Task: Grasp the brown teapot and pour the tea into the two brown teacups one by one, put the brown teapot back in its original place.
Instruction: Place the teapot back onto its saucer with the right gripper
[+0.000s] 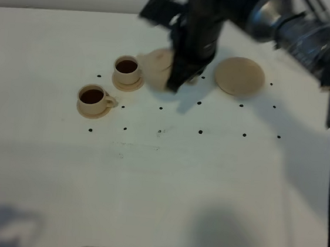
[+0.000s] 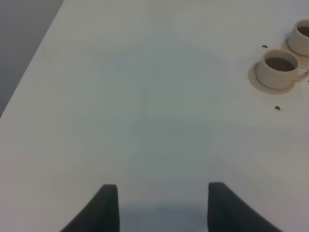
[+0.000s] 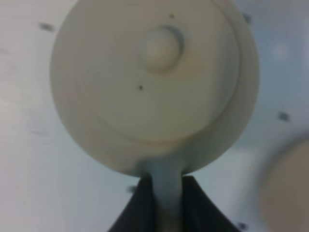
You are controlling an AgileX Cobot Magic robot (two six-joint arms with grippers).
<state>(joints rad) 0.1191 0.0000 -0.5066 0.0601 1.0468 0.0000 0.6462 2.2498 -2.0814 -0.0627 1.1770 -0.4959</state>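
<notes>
Beside filled teacups (image 1: 110,85), teapot (image 3: 154,87) in R gripper (image 3: 166,193), off saucer (image 1: 239,76)

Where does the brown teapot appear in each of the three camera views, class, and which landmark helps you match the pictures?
Exterior high: the brown teapot sits upper centre, right of the far teacup, partly hidden by the right arm.
Left wrist: not in it; only the two teacups show.
Right wrist: it fills the picture, seen from above, its handle between the jaws.
Shared landmark: black dots on the table.
</notes>
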